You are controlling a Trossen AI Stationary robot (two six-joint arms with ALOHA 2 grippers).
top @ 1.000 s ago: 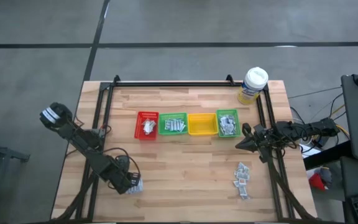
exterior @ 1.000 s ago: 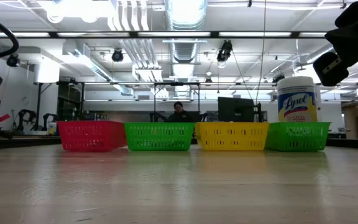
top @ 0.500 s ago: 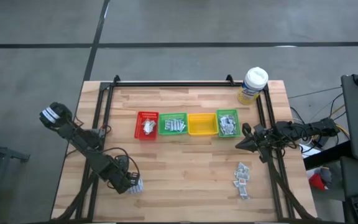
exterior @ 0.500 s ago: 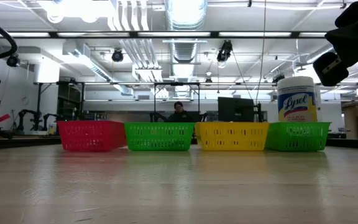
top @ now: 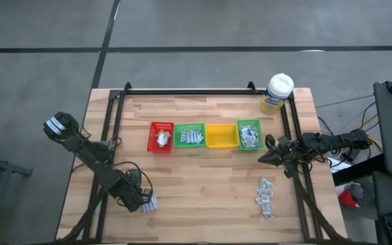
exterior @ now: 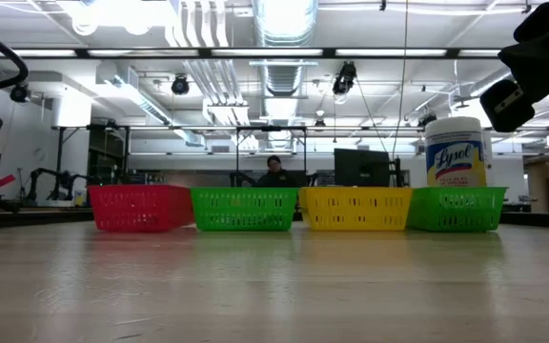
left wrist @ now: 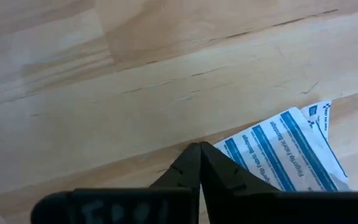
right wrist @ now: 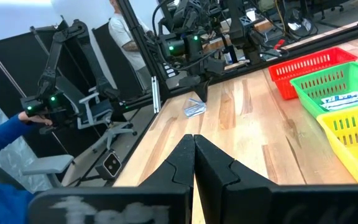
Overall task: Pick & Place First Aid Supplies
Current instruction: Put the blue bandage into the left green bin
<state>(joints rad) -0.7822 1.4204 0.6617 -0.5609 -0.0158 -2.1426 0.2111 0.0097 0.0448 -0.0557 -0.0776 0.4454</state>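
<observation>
1. High view: the left claw sits low at the near-left of the wooden table, its tip at a white-blue sachet. The right claw hangs at the table's right side, just near of the right green bin. A red bin, a green bin and a yellow bin complete the row; loose sachets lie near-right, and a wipes tub stands far-right.
2. Low view: the four bins line the far edge, the tub behind the rightmost; a person sits in the room beyond.
3. Left wrist view: the fingers are pinched together, touching the sachet's edge; whether it is gripped cannot be told.
4. Right wrist view: the fingers are pressed together, holding nothing, above bare table.
</observation>
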